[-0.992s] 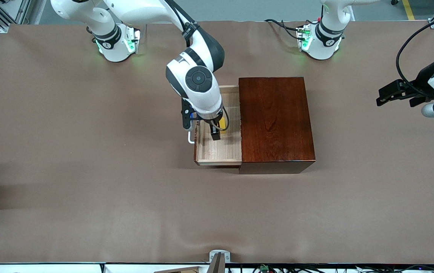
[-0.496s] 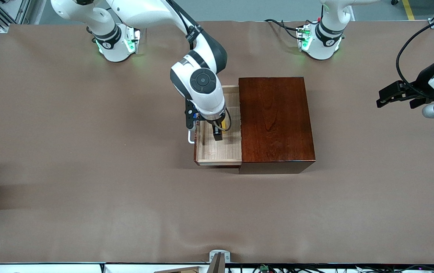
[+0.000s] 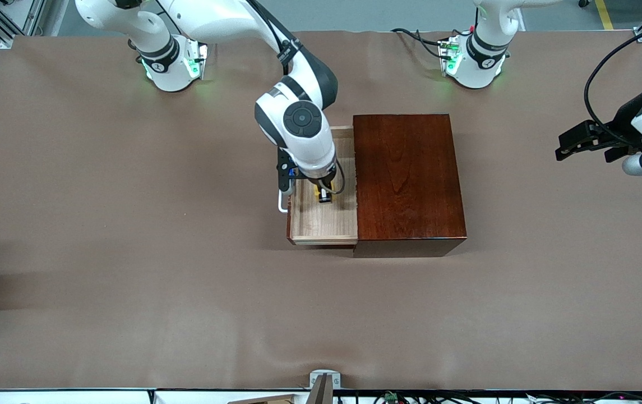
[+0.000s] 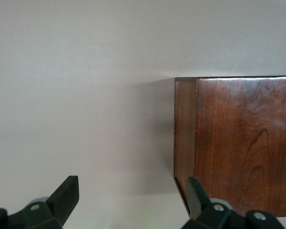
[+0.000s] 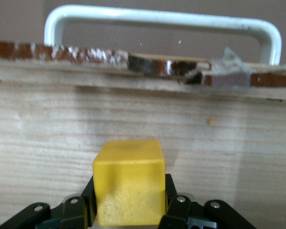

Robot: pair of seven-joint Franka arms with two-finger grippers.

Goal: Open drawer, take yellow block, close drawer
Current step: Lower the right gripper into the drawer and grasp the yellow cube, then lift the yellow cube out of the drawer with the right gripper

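- Two robot arms stand at a table (image 3: 130, 280) with a brown cover.
- The dark red-brown wooden box (image 3: 407, 179) sits near the middle of the table, and the left wrist view shows one of its corners (image 4: 238, 152).
- The drawer (image 3: 321, 224) is pulled out of the box toward the right arm's end of the table. It is a pale wood tray, and its inside is open to see.
- The white handle (image 3: 281, 205) sticks out from the front of the drawer. In the right wrist view it looks like a white bar bent in a U shape (image 5: 157, 19) above the drawer's front wall.
- The right gripper (image 3: 324, 196) is down inside the drawer, about midway along it.
- Its black fingers (image 5: 174, 210) are closing on both sides of the yellow block (image 5: 129, 188), but it does not yet have hold of the block.
- The yellow block (image 3: 319, 193) is in the drawer, between the fingers. Only a small bit of yellow peeks out in the front view.
- I cannot tell if the block is touching the drawer floor or is lifted a little.
- The left gripper (image 3: 587, 140) waits up in the air over the table at the left arm's end, well apart from the box.
- Its two black fingers (image 4: 64, 198) are spread wide with nothing between them.
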